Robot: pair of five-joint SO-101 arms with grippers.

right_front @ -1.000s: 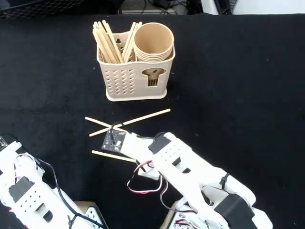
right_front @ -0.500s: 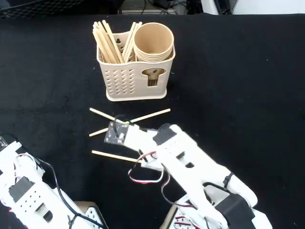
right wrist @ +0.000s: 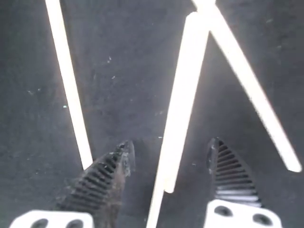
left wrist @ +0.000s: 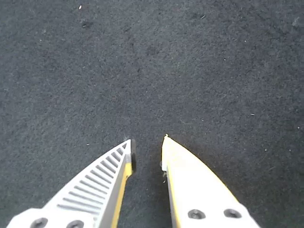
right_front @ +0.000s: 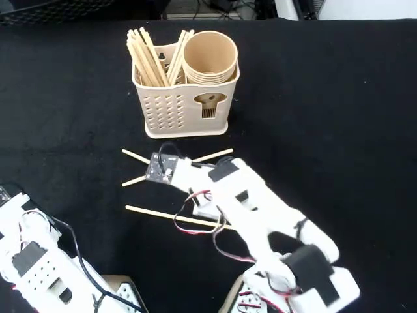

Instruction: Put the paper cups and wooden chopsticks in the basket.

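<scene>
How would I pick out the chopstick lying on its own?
Start at the basket on the black table. In front of it two chopsticks side by side are crossed by a third near the right gripper; the lone chopstick lies nearer the arms, touching none of the others.

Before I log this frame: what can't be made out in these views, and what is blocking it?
High view: the right arm covers the spot where the crossed chopsticks meet.
High view: the basket wall hides the lower paper cups, so the stack cannot be counted.
Right wrist view: the picture's edges cut off those chopsticks, and whether the right gripper fingers touch the black cloth is unclear.
</scene>
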